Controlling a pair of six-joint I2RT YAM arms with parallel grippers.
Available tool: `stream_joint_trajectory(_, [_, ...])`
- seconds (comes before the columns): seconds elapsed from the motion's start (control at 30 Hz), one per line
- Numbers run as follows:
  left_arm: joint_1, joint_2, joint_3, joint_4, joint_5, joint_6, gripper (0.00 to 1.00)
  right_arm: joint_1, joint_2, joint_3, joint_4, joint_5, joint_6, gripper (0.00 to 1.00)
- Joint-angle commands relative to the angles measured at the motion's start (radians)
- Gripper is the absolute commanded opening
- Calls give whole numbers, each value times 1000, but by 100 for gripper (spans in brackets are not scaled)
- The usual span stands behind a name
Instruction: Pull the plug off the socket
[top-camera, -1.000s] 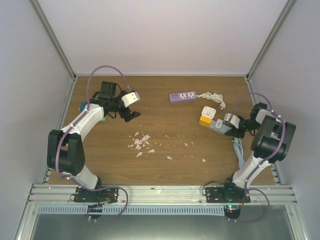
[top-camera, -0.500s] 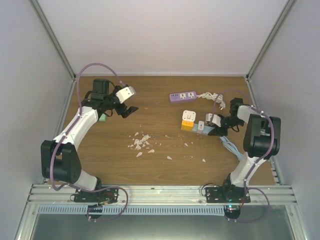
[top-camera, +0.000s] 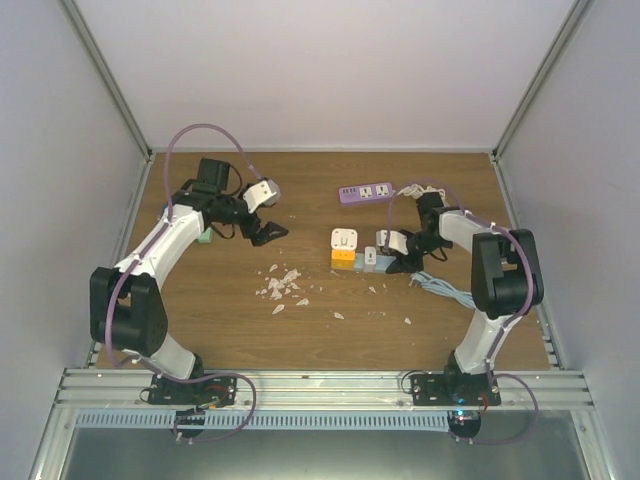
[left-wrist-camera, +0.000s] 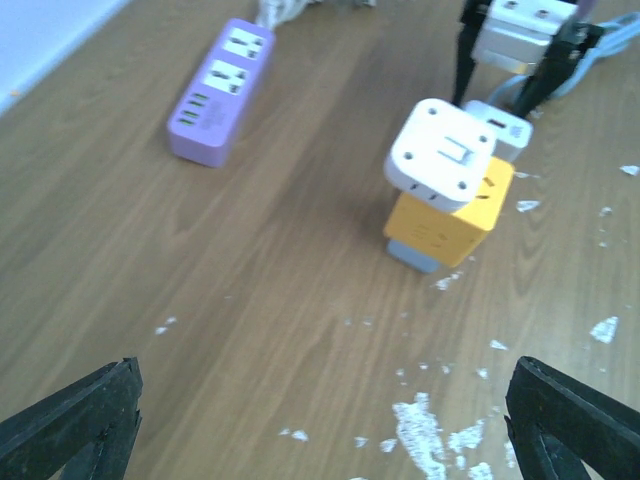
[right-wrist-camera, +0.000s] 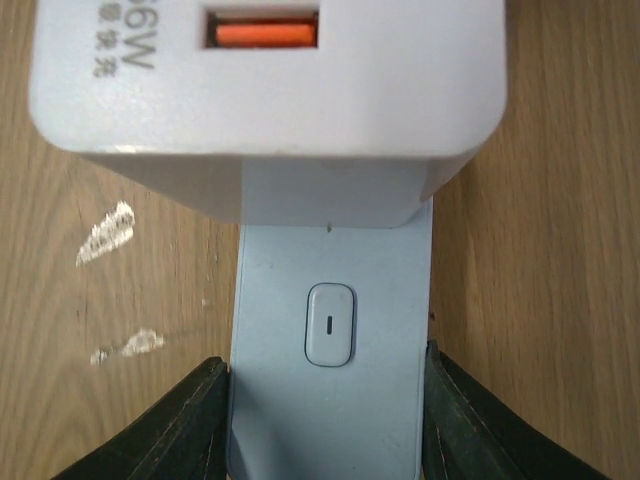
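on the wooden desk, a little right of centre, a yellow socket cube is seen with a white plug seated on its top face. in the left wrist view the plug is shown tilted on the cube. just beside the cube, on its right, a blue-grey socket body with a small push button is laid flat, and a white usb charger with an orange port is fitted at its far end. whether the body and the cube are joined cannot be told.

the right tool is closed on the blue-grey socket body, with its black fingers pressed against both long sides.

the left tool is held above the desk, well apart from the cube on its left, with its fingers spread wide and nothing between them.

a purple power strip is placed beyond the cube, nearer the back wall. white crumbs are scattered near the middle of the desk, and a bundled pale cable is laid by the right arm.
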Motion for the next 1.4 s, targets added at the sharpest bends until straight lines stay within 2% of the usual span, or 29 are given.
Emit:
stream_joint_trajectory(0.0, [-46, -13, -48, -39, 77, 12, 99, 174, 81, -32, -40, -165, 54, 35])
stream_joint_trajectory(0.3, [-78, 16, -102, -86, 180, 25, 99, 283, 108, 7, -4, -187, 124, 37])
stream_joint_trajectory(0.5, [-83, 52, -119, -97, 221, -1, 99, 312, 104, 7, 46, -201, 181, 43])
stream_joint_trajectory(0.57, [-85, 57, -129, -87, 221, -2, 99, 311, 100, 12, 58, -209, 192, 47])
stream_joint_trajectory(0.7, [-86, 71, -130, -67, 212, -13, 99, 312, 97, 54, 50, -224, 212, 68])
stream_joint_trajectory(0.8, [-86, 92, -113, -69, 185, -21, 98, 311, 81, 66, 50, -224, 222, 77])
stream_joint_trajectory(1.17, [-85, 173, -62, -117, 155, 24, 95, 289, -25, 57, 80, -285, 305, 95])
stream_joint_trajectory(1.37, [-86, 272, 9, -166, 222, 23, 93, 283, -110, 23, 168, -298, 387, 99])
